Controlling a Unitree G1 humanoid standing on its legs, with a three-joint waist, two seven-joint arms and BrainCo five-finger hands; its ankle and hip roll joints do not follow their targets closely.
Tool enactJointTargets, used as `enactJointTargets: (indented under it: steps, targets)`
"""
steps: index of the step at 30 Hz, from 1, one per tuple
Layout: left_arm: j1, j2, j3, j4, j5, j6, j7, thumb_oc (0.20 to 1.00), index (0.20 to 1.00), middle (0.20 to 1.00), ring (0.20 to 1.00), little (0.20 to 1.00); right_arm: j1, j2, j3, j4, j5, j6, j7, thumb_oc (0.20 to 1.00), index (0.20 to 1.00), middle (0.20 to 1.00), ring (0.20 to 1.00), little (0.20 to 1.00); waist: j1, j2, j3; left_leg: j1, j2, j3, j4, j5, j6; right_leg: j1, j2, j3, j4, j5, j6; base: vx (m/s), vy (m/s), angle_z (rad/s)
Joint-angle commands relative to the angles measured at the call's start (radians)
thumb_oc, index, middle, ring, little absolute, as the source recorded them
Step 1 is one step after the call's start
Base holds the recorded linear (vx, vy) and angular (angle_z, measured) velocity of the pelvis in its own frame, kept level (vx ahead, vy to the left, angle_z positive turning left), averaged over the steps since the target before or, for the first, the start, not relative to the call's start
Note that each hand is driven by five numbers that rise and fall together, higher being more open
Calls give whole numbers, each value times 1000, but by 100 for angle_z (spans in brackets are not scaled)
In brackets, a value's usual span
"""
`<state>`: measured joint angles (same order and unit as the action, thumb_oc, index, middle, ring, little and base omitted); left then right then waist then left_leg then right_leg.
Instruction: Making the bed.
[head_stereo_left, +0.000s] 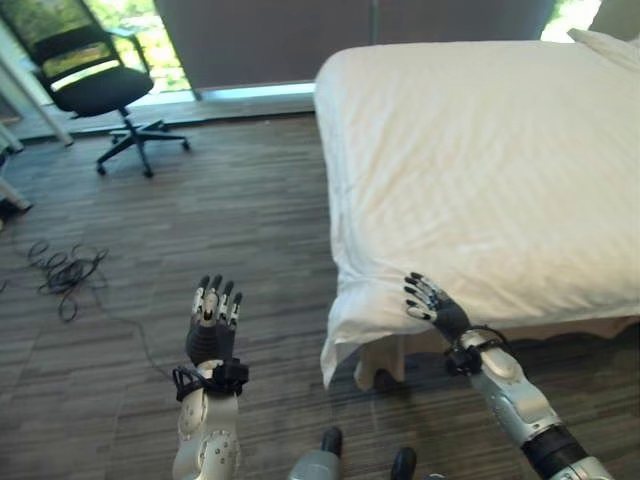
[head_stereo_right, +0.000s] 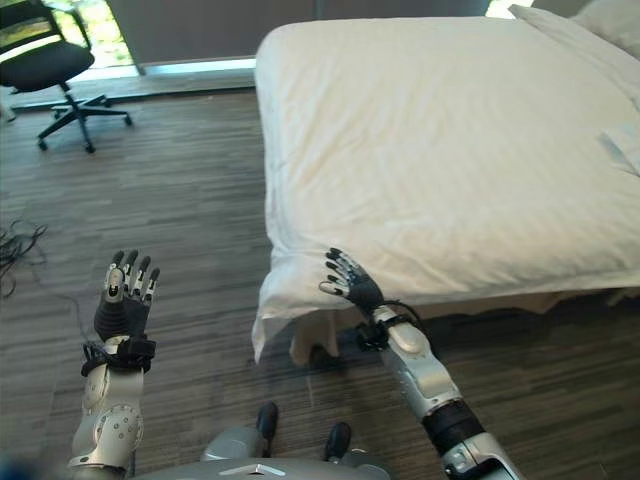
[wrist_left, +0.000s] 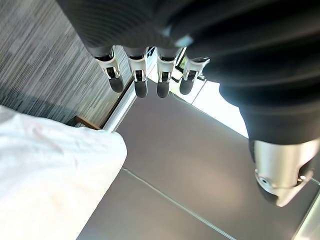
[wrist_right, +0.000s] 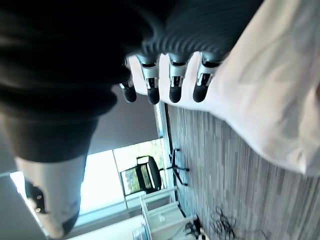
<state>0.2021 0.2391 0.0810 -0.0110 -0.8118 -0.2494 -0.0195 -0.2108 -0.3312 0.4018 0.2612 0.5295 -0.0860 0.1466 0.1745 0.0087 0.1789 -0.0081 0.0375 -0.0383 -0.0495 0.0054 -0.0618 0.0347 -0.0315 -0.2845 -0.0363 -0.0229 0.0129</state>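
Observation:
A bed (head_stereo_left: 480, 160) under a white duvet fills the right half of the scene. Its near left corner (head_stereo_left: 345, 330) hangs down over the bed's base. My right hand (head_stereo_left: 432, 303) is over the duvet's front edge just right of that corner, fingers straight and relaxed, raised well above the cloth, holding nothing. The right wrist view has its fingers (wrist_right: 172, 80) straight beside the white duvet (wrist_right: 265, 90). My left hand (head_stereo_left: 211, 325) is raised over the floor left of the bed, fingers straight, empty. The left wrist view catches the duvet (wrist_left: 50, 185).
A black office chair (head_stereo_left: 95, 85) stands at the far left by the window. Thin dark cables (head_stereo_left: 65, 270) lie tangled on the wood floor left of my left hand. A pillow (head_stereo_right: 610, 20) sits at the bed's far right end.

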Motion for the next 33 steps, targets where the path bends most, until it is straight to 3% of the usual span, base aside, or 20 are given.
enactJointTargets:
  steps: [1,4,5,6,7,13,16,23,29,31,32,33]
  targets:
    - [-5,66,37,-46,-4,-24,-25,1000,1000,1000,1000,1000,-136,56,23,71,67,-42,-32,1000,1000,1000,1000,1000,45,-49,-18,-34,-8,-48,-6,97,-7,107,-43,17,-51,-5,56,30,39,-6]
    - [-17,85,28,-43,-14,-29,-20,1000,1000,1000,1000,1000,-200,70,31,127,84,-45,-47,1000,1000,1000,1000,1000,68,-50,-9,-49,-15,-57,-11,101,-5,94,-45,13,-51,0,60,0,8,0]
    - [-23,92,24,-42,-19,-32,-17,1000,1000,1000,1000,1000,-231,76,33,152,88,-47,-56,818,818,818,818,818,76,-49,-4,-58,-19,-62,-14,105,-5,85,-44,9,-51,2,61,-15,4,11]
    - [-23,92,24,-42,-19,-32,-17,1000,1000,1000,1000,1000,-231,76,33,152,88,-47,-56,818,818,818,818,818,76,-49,-4,-58,-19,-62,-14,105,-5,85,-44,9,-51,2,61,-60,10,11]
    - [-42,110,3,-43,-30,-38,-15,1000,1000,1000,1000,1000,-304,87,36,218,87,-54,-88,200,200,200,200,200,96,-46,6,-85,-27,-76,-18,114,-4,62,-46,3,-51,8,63,-53,10,17]
    - [-81,140,-61,-40,-48,-47,-6,1000,1000,1000,1000,1000,-507,116,-38,445,161,-75,-169,200,200,200,200,200,141,-11,43,-156,-44,-106,-20,134,-4,0,-52,-16,-50,24,69,-52,12,23]
    - [-100,167,-88,-56,-57,-57,-6,1000,1000,1000,1000,1000,-659,79,-110,650,208,-76,-210,200,200,200,200,200,166,29,77,-210,-51,-120,-22,150,-5,-62,-58,-20,-46,39,72,-79,11,9]
    - [-127,157,-151,-52,-55,-59,1,1000,1000,1000,1000,1000,-732,64,-183,877,247,-56,-242,200,200,200,200,200,187,76,112,-264,-52,-106,-29,162,-6,-137,-64,-4,-47,61,79,-44,23,1]
    - [-114,105,-163,-27,-46,-41,16,1000,1000,1000,1000,1000,-484,123,-318,971,364,-45,-243,200,200,200,200,200,142,104,145,-260,-50,-76,-29,153,0,-147,-71,19,-47,58,84,13,50,-10]
    - [-107,85,-144,-21,-42,-40,22,1000,1000,1000,1000,1000,-313,145,-391,1011,404,-45,-242,200,200,200,200,200,100,102,156,-246,-48,-62,-27,137,2,-141,-73,32,-43,49,84,57,64,-15]
    - [-96,70,-134,-22,-49,-44,18,1000,1000,1000,1000,1000,-184,133,-459,1061,412,-40,-240,200,200,200,200,200,57,98,162,-235,-47,-53,-26,128,4,-137,-75,37,-41,42,84,37,51,-29]
    - [-96,70,-135,-22,-49,-44,18,1000,1000,1000,1000,1000,-184,133,-460,1061,412,-40,-239,200,200,200,200,200,57,99,161,-238,-47,-54,-28,133,5,-139,-75,36,-42,46,84,13,56,-26]
